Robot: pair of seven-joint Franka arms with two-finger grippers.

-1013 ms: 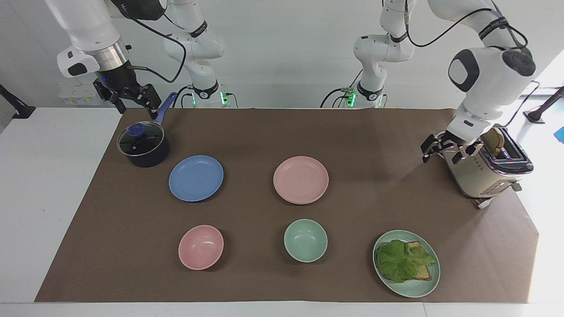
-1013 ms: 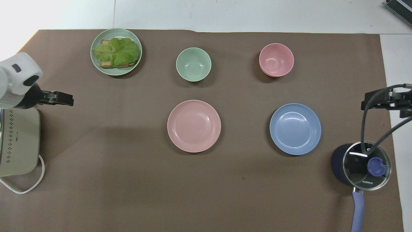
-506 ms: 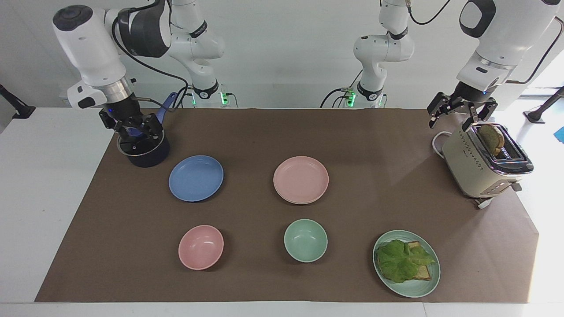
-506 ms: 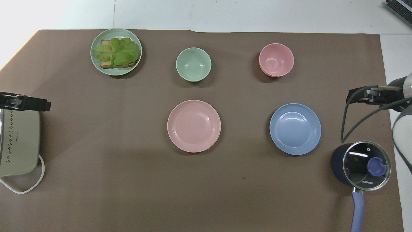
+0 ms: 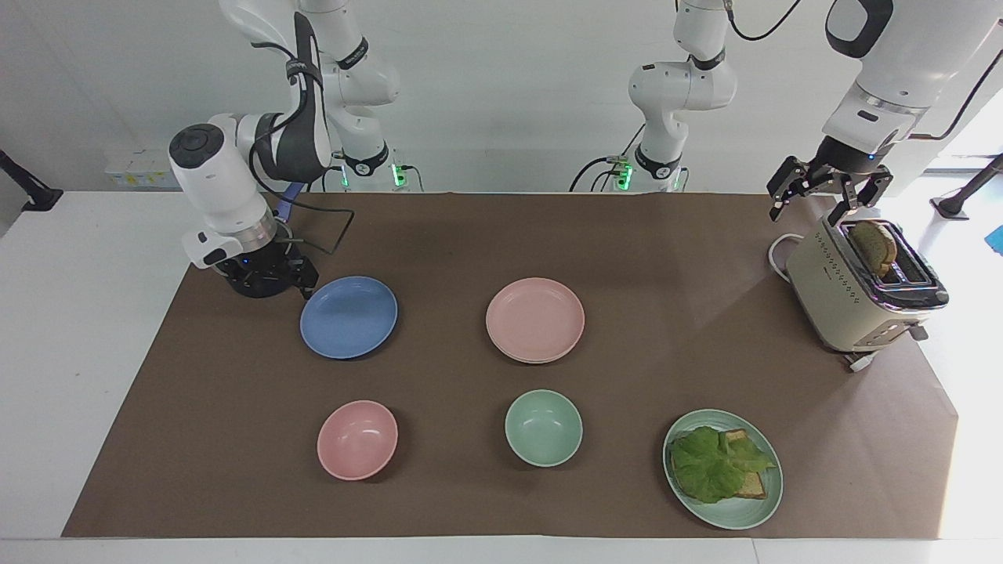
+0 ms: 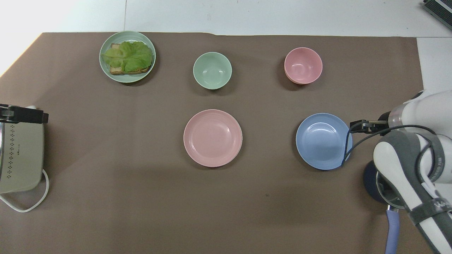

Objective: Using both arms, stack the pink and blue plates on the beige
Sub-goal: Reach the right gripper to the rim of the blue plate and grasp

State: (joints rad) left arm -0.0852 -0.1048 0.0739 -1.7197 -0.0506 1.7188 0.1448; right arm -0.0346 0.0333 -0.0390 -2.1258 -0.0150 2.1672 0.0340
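The periwinkle blue plate [image 5: 349, 317] [image 6: 324, 141] lies flat toward the right arm's end of the mat. My right gripper [image 5: 270, 280] [image 6: 357, 126] hangs low and open at that plate's rim, between it and the pot, holding nothing. At mid-table lies the pink plate [image 5: 535, 317] [image 6: 213, 137]. A thin cream edge of the beige plate [image 5: 535, 361] peeks out from under it. Over the toaster, my left gripper [image 5: 819, 205] [image 6: 35, 115] is raised, open and empty.
A dark pot [image 5: 251, 288] [image 6: 370, 178] sits beside the blue plate, mostly covered by the right arm. A cream toaster [image 5: 858, 294] [image 6: 19, 157] holds toast. Farther from the robots stand a pink bowl [image 5: 357, 439], a green bowl [image 5: 543, 428] and a lettuce plate [image 5: 722, 468].
My right gripper has come down from over the pot to the blue plate's rim. The left gripper rose from beside the toaster to above it, then barely moved.
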